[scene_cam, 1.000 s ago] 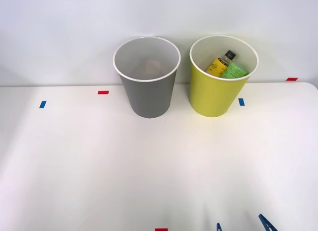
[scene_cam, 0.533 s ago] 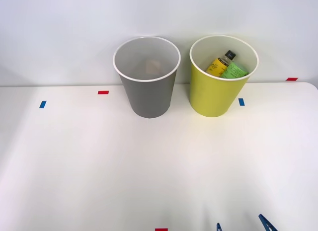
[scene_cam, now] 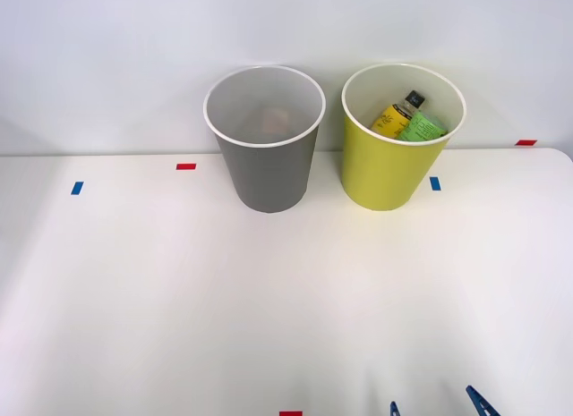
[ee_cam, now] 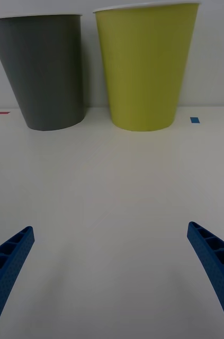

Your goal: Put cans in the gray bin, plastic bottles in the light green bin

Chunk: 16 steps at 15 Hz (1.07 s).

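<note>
Already the two plastic bottles (scene_cam: 407,117) lie inside the light green bin (scene_cam: 385,170), and something pale, probably the can (scene_cam: 275,121), rests in the gray bin (scene_cam: 269,170) just beside it. The right hand (ee_cam: 112,265) hovers wide and empty, well apart from the bins. Only a careless forward reach could tip a bin. The table (scene_cam: 179,300) offers free room.

no readable text, printing on bottle labels (scene_cam: 399,121) too small to read
</note>
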### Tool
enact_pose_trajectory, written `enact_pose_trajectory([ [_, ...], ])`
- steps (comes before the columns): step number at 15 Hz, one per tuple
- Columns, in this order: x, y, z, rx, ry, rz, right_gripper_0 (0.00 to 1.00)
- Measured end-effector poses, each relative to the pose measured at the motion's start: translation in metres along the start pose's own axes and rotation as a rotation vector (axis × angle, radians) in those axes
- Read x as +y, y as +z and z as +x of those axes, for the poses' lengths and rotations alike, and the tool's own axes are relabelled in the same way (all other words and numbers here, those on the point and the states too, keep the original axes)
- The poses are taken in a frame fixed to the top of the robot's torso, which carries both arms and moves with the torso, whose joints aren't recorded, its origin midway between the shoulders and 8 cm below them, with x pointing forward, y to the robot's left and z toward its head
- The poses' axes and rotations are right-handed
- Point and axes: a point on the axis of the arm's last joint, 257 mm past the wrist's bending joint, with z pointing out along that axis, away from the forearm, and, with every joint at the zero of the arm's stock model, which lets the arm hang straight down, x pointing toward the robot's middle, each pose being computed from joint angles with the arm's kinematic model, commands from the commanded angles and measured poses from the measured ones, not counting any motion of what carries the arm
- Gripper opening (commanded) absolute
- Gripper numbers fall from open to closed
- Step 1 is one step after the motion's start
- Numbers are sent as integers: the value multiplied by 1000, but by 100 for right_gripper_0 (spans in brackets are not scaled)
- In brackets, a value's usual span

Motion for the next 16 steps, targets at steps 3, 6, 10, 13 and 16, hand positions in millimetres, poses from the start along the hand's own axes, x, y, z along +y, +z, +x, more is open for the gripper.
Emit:
enact_pose_trajectory([
  [3,0,0,0,0,0,0,100],
  [6,0,0,0,0,0,0,100],
  [10,0,0,0,0,0,0,100],
  [13,0,0,0,0,0,0,100],
  [16,0,0,0,0,0,0,100],
])
